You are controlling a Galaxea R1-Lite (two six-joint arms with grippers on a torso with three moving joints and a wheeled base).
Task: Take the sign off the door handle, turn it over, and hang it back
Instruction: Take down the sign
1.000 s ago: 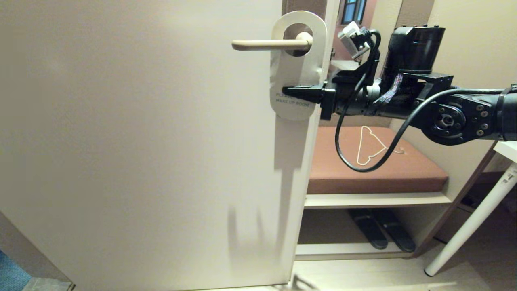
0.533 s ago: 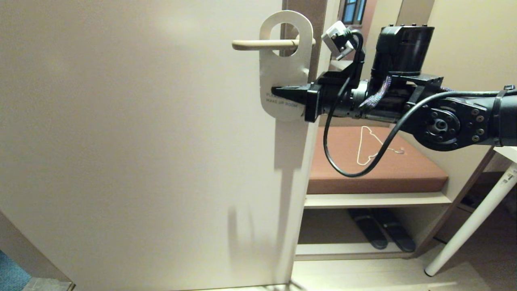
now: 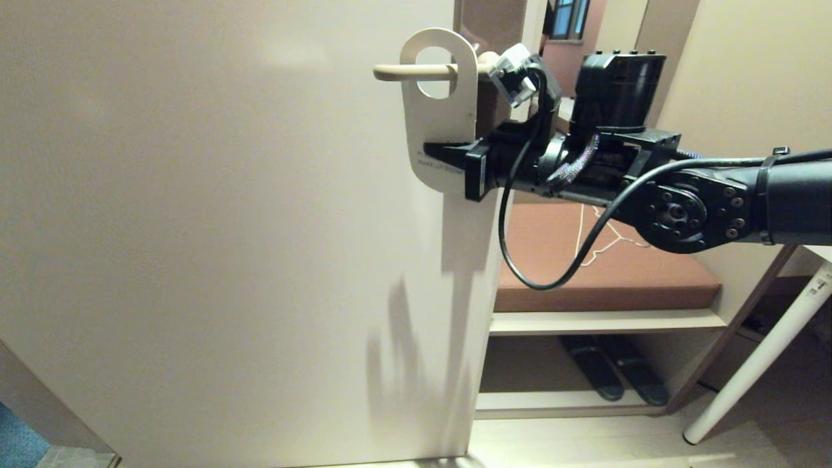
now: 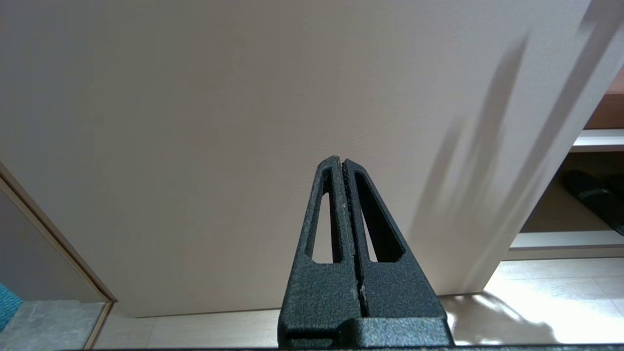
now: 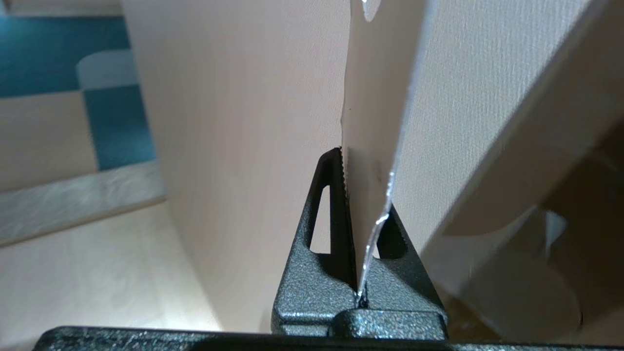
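In the left wrist view, the nearest thing is my left gripper [image 4: 343,163], parked low before the door [image 3: 227,227], its fingers pressed together on nothing. My right gripper [image 3: 434,151] reaches in level from the right and is clenched on the lower part of the sign [image 3: 437,110]. In the right wrist view I see the card edge-on between the two fingers [image 5: 336,204].

The white side faces me. I can read only "MAKE UP ROOM" under the gripper, and even this is small; the line above is hidden by the black fingers. The sign is on the handle [image 3: 396,72], which goes through its oval hole, and the free end of the lever sticks out to the left of the card. The inner end of the handle and its plate are only partly covered by the sign and the wrist camera.

To the left of the lever tip is only flat door. Past the door edge on the right I see a brown bench [image 3: 617,273] with a thin white hanger [image 3: 595,250], partly cut by the arm and cable, and dark slippers [image 3: 614,374] under it.
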